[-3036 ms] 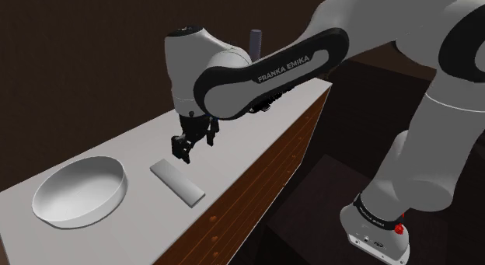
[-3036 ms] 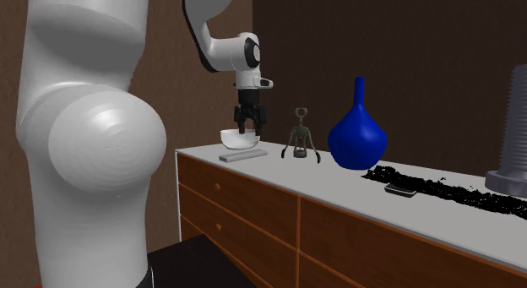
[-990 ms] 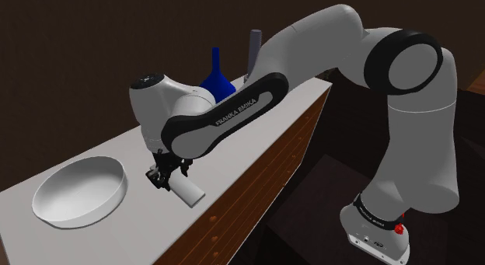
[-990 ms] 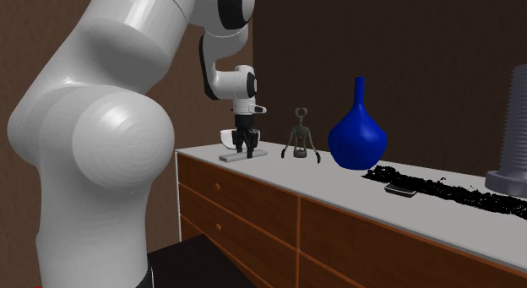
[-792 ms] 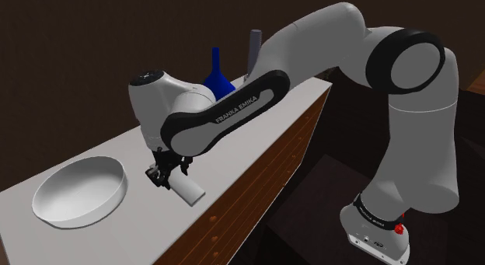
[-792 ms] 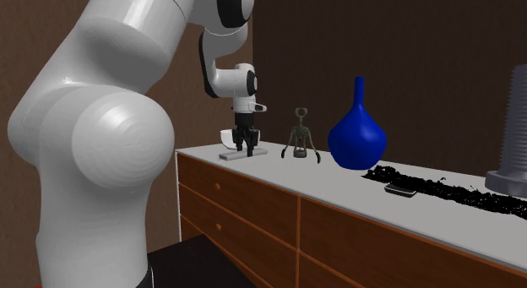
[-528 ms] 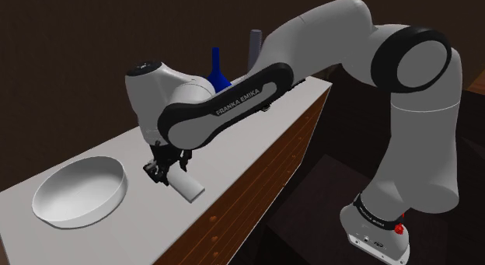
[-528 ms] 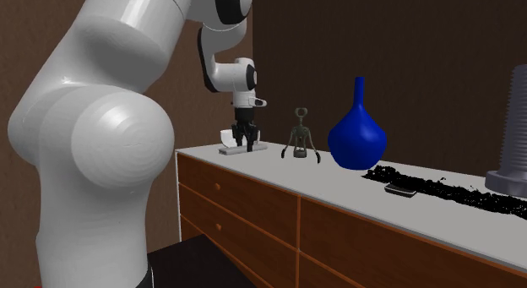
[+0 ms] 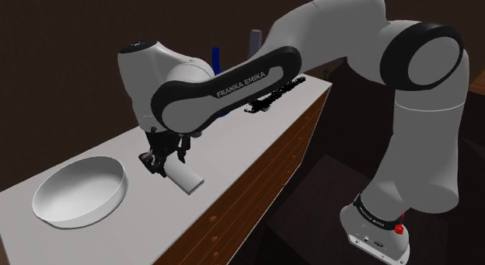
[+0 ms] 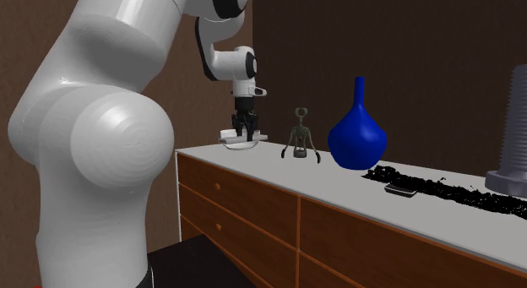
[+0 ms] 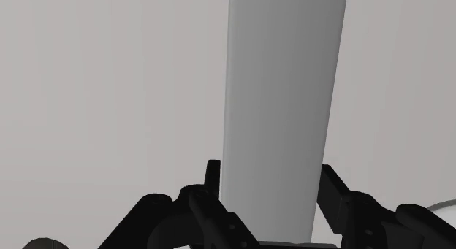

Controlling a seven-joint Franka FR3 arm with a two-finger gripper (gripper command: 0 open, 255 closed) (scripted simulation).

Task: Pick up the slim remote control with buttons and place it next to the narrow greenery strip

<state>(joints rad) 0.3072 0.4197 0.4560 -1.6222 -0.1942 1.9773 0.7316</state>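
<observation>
Beneath the gripper the grey top of the cabinet is spread, with a white bowl set just beside it. Well away from the gripper, past the blue vase, a dark speckled strip is laid along the top. The slim grey remote is clasped across its width near its middle, its length jutting out on both sides of the fingers. It appears to be raised off the top, presumably for carrying toward the strip.

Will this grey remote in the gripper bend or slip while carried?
Probably stiff: the remote shows as a straight flat slab with no sag. It may pivot, since the gripper clasps it near its middle and its length sticks out on both sides. Its smooth faces could be slippery.
</observation>
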